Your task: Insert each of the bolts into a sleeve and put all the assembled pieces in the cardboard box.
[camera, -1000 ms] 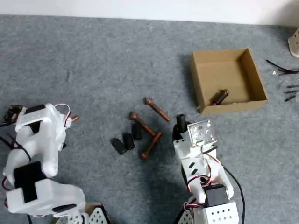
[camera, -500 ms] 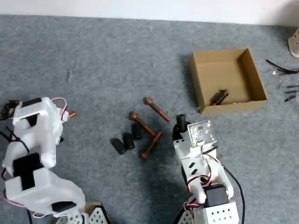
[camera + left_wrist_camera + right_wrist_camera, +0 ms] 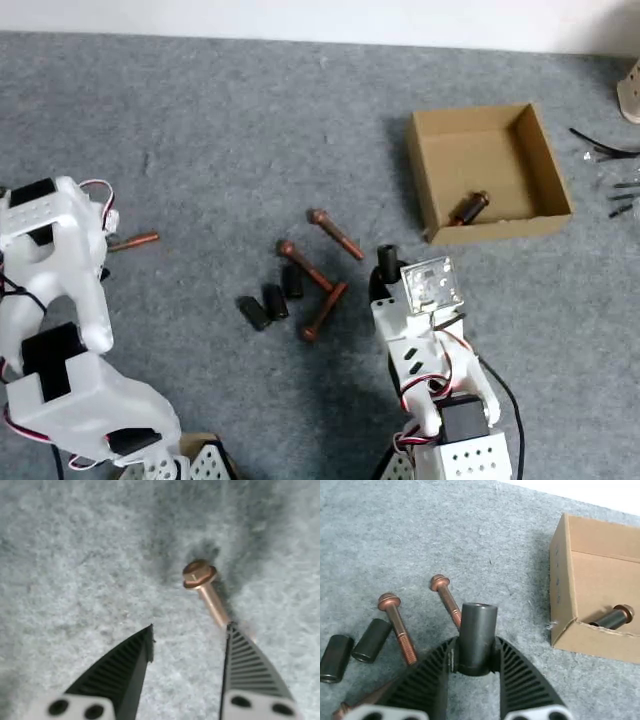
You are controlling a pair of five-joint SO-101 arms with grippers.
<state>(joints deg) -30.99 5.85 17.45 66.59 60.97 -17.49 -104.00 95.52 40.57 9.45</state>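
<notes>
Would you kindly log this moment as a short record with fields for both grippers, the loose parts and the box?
Left gripper: open, by a lone copper bolt lying on the grey felt table
Right gripper: shut on a black cylindrical sleeve
Loose bolts: three copper bolts at mid-table
Loose sleeves: three black sleeves beside them
Brown cardboard box: open-topped, holds one assembled piece
</notes>
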